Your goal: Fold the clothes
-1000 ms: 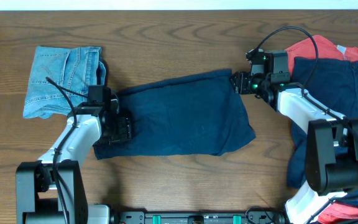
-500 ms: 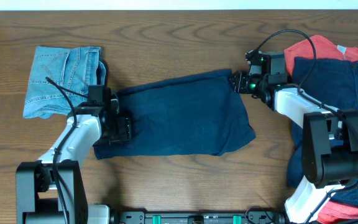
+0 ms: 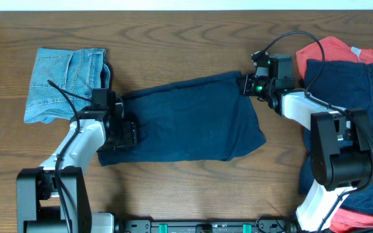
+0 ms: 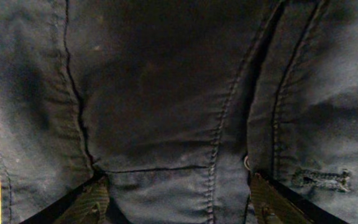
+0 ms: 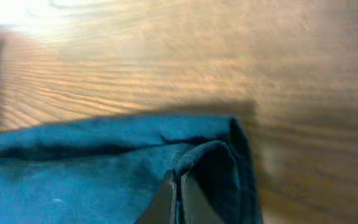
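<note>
Right fingers (image 3: 245, 85) with garment (image 3: 186, 123) farther back

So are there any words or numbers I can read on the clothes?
None: no word or number shows on the dark blue pants, the light jeans or the red and navy pile.

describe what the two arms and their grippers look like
The left arm and right arm have white shells with bulky black joint housings. A thin black cable loops along the left arm, another over the right. The left gripper and right gripper are black with wedge-shaped fingers. A green light glows behind the right gripper. No markings are legible.
</note>
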Tool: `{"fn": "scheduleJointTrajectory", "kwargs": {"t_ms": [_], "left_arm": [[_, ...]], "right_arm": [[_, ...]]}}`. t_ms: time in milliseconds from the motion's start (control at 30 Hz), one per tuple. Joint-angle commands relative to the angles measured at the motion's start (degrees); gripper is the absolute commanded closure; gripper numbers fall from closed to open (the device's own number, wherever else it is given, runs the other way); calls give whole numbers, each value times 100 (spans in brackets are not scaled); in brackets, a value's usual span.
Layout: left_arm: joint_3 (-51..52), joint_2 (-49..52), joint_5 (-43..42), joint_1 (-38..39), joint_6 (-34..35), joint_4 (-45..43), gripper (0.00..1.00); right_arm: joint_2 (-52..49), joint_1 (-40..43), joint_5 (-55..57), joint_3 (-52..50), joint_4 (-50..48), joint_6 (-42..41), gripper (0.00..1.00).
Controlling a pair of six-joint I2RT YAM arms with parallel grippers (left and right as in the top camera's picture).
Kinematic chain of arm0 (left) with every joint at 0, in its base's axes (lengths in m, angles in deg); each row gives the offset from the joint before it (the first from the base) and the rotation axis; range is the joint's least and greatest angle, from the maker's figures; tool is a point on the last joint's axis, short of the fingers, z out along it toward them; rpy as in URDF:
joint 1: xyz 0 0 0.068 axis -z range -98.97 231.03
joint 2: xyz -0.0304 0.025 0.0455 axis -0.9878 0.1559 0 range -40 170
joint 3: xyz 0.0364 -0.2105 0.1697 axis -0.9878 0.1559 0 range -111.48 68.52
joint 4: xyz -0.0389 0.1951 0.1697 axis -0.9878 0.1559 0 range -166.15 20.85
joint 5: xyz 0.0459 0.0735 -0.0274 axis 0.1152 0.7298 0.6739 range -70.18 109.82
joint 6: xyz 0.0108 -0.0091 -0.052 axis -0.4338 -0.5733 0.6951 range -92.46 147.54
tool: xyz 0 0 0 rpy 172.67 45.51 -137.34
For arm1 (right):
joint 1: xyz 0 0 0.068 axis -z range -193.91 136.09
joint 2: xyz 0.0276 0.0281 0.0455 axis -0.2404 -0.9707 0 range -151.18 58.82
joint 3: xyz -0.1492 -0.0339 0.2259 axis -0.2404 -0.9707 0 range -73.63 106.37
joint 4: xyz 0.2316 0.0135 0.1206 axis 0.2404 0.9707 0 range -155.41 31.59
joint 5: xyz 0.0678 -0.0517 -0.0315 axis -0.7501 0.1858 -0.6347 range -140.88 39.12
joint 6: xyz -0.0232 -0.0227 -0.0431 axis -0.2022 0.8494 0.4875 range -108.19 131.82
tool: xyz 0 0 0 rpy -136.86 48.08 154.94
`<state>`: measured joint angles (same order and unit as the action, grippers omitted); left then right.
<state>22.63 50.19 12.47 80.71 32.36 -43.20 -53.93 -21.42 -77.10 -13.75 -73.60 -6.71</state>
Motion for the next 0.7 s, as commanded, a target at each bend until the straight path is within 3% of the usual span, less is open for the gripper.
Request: {"fn": "scheduleJointTrajectory", "kwargs": {"t_ms": [0,233,567,600,667], "left_arm": [[-114,-39,-35,-24,-9,-11,26],[-114,-39,-35,-24,-9,-61,26],[-114,-39,-35,-24,-9,-74,26],[-114,-39,-35,-24,-9,-74,26],[-114,-39,-35,-24,-9,-72,26]], "right_arm": [[234,199,-437,120,-90,-269,99],[444,345,-719,404,-192,-269,99],[328,319,527,404,-114,-269,95],[302,315,520,404,-125,-269,87],[229,286,525,404,-129,-221,51]]}}
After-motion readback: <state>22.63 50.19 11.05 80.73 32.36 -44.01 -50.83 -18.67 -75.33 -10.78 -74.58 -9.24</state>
